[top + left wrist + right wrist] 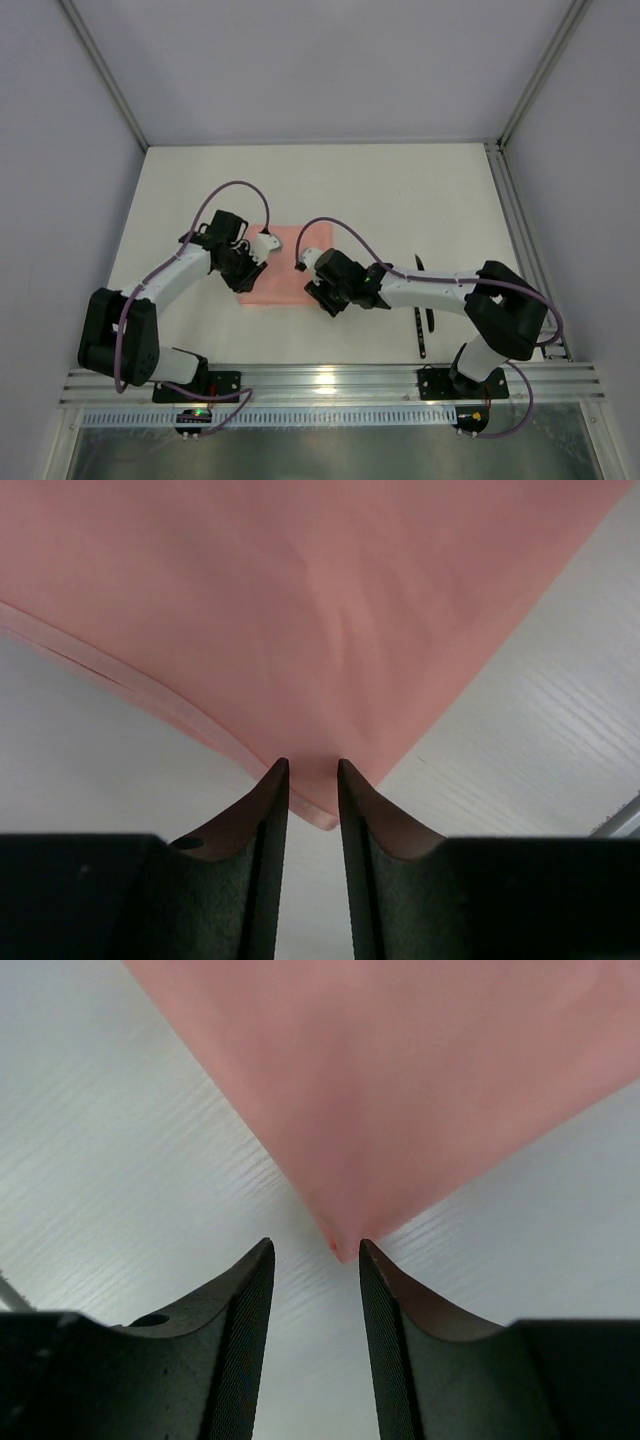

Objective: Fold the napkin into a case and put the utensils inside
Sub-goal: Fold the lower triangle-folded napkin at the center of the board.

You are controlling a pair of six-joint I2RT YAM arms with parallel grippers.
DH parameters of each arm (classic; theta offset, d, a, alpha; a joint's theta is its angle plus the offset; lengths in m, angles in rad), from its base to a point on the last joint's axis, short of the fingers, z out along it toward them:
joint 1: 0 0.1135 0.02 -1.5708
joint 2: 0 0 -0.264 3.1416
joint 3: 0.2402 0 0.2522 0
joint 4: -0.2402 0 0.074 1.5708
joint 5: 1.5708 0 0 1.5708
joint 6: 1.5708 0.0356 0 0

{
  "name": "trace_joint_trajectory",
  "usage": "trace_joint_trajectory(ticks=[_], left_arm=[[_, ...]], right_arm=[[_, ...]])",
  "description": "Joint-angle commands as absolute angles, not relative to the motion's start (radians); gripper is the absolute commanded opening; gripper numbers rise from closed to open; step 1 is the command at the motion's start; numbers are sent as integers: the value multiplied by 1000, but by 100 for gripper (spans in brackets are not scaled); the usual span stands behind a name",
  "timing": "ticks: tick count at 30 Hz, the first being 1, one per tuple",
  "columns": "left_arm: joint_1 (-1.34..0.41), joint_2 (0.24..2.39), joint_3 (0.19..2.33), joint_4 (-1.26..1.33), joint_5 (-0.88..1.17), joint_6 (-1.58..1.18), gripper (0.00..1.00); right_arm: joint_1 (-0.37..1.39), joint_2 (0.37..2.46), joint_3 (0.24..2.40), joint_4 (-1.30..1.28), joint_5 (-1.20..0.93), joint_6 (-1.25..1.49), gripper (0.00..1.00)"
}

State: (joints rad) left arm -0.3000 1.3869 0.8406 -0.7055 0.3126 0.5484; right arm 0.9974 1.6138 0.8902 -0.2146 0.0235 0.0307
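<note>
We see the napkin [283, 278] flat mid-frame on the desk [400, 200], left claw [313, 770] and right claw [315, 1247] both released, each at a corner tip, so we judge both corners need pinching evenly, all layers caught, lifted together without skew.

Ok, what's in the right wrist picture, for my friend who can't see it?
A corner of the pink napkin points down at the right tool, with its tip just inside the gap between the open black jaws. Underneath is a white table.
</note>
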Motion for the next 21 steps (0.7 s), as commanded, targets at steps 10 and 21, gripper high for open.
trace_joint_trajectory(ticks=[10, 21], left_arm=[[-308, 1413, 761, -692, 233, 630, 18], [-308, 1381, 793, -715, 342, 658, 32]], right_arm=[[922, 1531, 887, 42, -204, 220, 17], [842, 1733, 810, 238, -244, 414, 4]])
